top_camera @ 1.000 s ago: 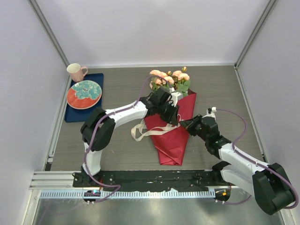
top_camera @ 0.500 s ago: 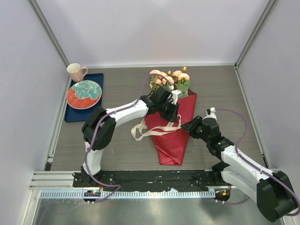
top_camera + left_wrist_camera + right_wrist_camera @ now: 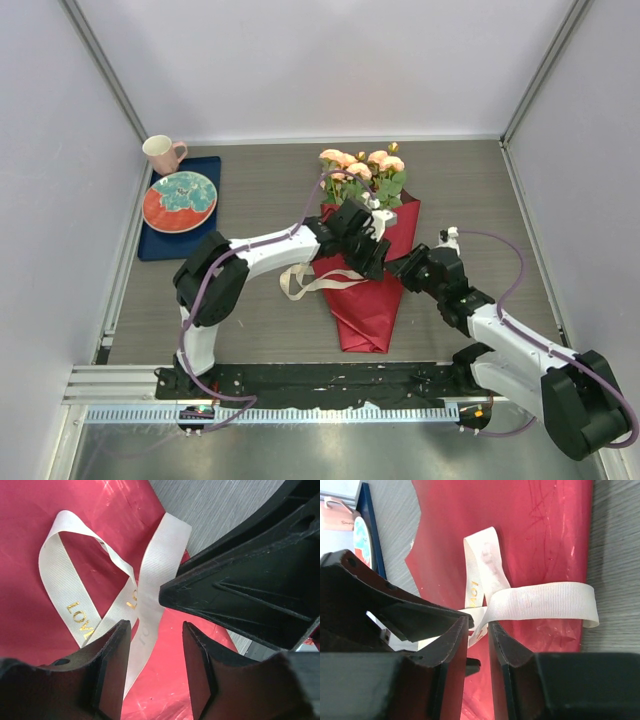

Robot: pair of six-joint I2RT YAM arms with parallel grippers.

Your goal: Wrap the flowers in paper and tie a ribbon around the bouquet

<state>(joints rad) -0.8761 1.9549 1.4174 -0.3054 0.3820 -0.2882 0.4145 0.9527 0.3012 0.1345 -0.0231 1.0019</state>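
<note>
I see the bouquet (image 3: 370,320) lying in the middle of the bench (image 3: 250,325). The flowers (image 3: 362,168) are at the far end. The paper (image 3: 404,226) goes around their stems, and its tip points near, toward my arms. The ribbon (image 3: 155,570) lies across the paper, and its loops hang off the left side onto the bench. My left fingers (image 3: 112,675) are over the ribbon. My right fingers (image 3: 507,655) are just beside them, near the paper's right edge. Far left, a plate (image 3: 180,201) sits on a tray (image 3: 150,243), with a mug (image 3: 162,153) behind it.
</note>
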